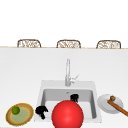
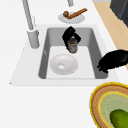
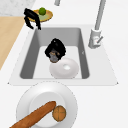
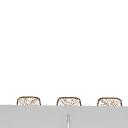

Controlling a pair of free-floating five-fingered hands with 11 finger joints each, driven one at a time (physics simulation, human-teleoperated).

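Note:
My right hand (image 1: 74, 97) is down inside the sink (image 1: 45, 84), fingers curled round a small brown jar (image 2: 72, 46) that it holds upright over the basin floor. From the right side, that hand (image 3: 55, 48) grips the jar (image 3: 53, 57) just behind a white bowl (image 3: 64, 68) on the sink bottom. My left hand (image 1: 41, 111) hovers over the sink's front left corner, fingers hanging relaxed and holding nothing; it is also the hand (image 3: 32, 17) beside the woven plate. A big red ball (image 1: 67, 114) covers the front of the basin in the front view.
A woven plate (image 1: 25, 117) with a green lime (image 1: 16, 110) lies left of the sink. On the right, a white plate (image 1: 103, 102) carries a long bread stick (image 1: 118, 107) and a round brown piece (image 1: 112, 98). The faucet (image 1: 67, 72) rises behind the basin; chairs (image 1: 29, 43) line the far counter edge.

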